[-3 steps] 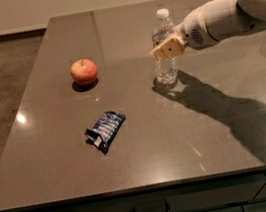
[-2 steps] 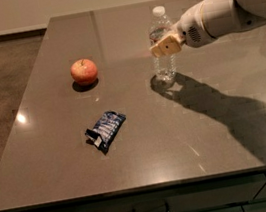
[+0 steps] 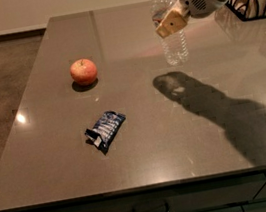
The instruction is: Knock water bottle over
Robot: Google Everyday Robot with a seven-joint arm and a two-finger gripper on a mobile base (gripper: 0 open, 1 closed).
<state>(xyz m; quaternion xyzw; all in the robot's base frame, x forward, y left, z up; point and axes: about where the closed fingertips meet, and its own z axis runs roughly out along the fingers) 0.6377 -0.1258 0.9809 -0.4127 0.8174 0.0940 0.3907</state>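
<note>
My pincer [image 3: 172,22] is right up against the water bottle [image 3: 175,50], around label height. It's closed around it. The bottle's upright just above the bench [image 3: 145,146], with the apple [image 3: 83,71] well to its left.

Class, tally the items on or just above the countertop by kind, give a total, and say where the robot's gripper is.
Water bottle: 1
Apple: 1
Snack packet: 1
Wire basket: 1
Total: 4
Gripper: not counted; it is closed around the bottle's upper half.
</note>
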